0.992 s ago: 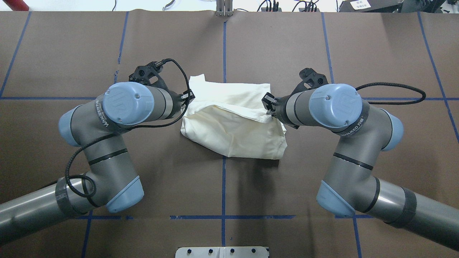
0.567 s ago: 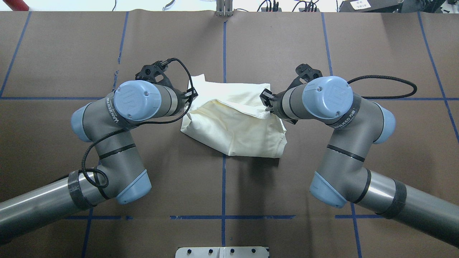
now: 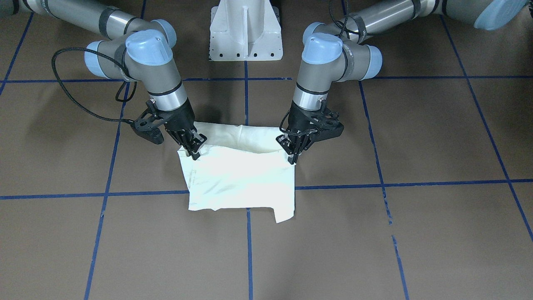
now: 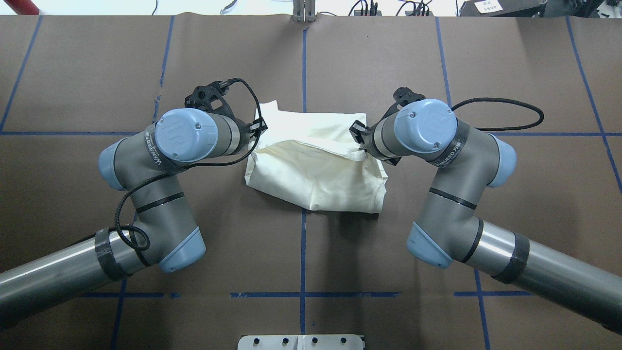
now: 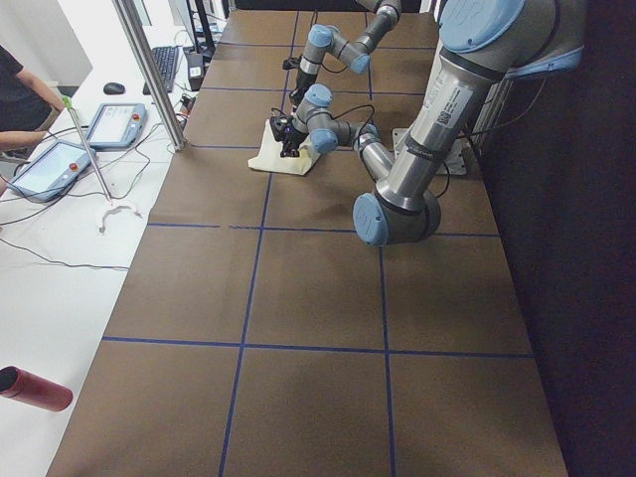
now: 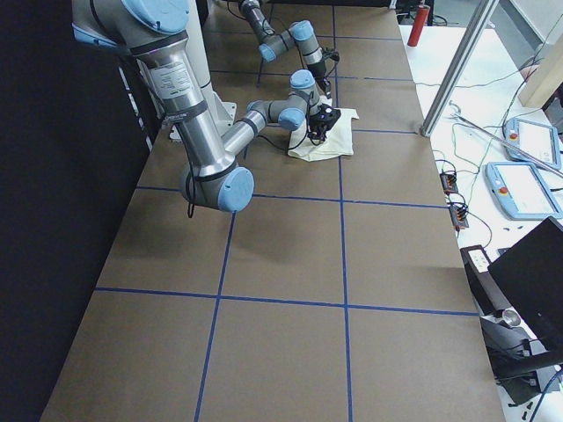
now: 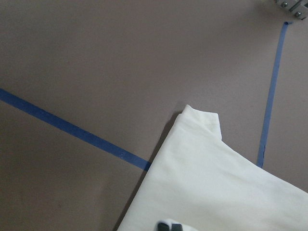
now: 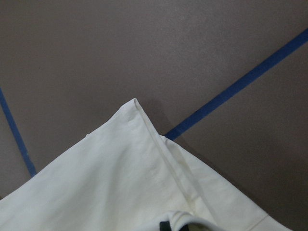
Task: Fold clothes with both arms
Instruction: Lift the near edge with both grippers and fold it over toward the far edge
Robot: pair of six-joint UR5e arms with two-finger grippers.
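From the front, the black two-finger left tool and black two-finger right tool each clamp tight on a raised corner of the folded cream-white fabric shirt. Overhead, the shirt lies mid-way on the brown desk, straddling a blue tape line.

Brown table, gridded with blue tape lines. White pedestal base. White side table: two handheld screens, keyboard, red cylinder.

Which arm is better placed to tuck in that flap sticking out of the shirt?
Probably left: the flap pokes out on its side, near the left claw, though it and the right claw both pinch the shirt.
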